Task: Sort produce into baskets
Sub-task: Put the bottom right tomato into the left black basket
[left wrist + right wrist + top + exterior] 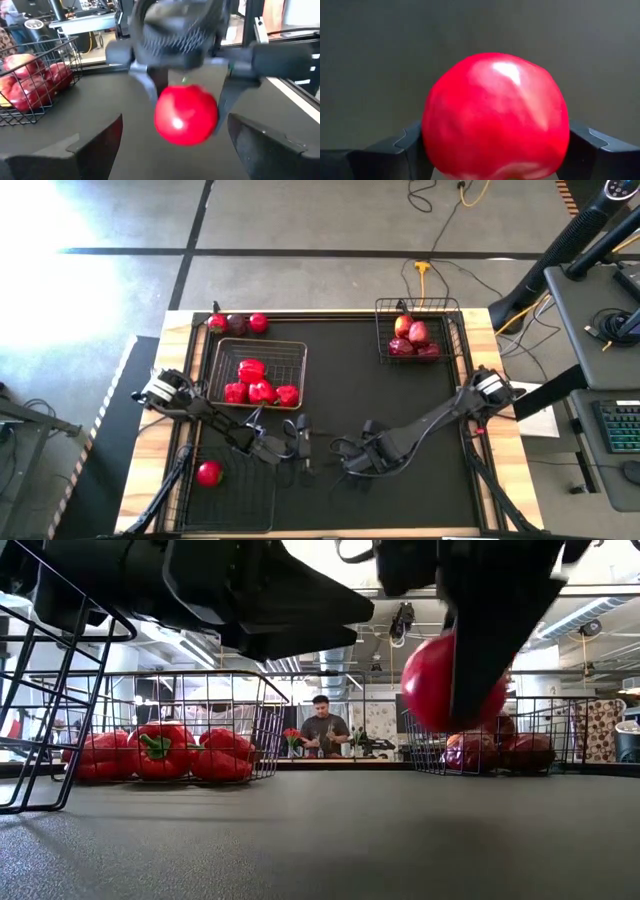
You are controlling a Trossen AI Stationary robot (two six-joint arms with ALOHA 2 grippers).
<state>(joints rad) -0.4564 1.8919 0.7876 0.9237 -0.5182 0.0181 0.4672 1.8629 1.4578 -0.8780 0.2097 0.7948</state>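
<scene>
My right gripper is shut on a round red tomato above the near middle of the black table, seen in the low view. My left gripper is open just to its left, facing it. Its two fingers stand either side of the tomato, apart from it. A basket at the far left holds several red peppers. A basket at the far right holds dark red apples. A third basket at the near left holds one tomato. My right gripper pinches the tomato by its two opposite sides between its two fingers. In the left wrist view the fingers come from above, pointing down. The tomato is lifted clear of the table, its green top up.
Three loose red fruits lie at the table's far left edge, behind the pepper basket. A person stands in the room beyond the table. Bare black mat lies between the baskets.
</scene>
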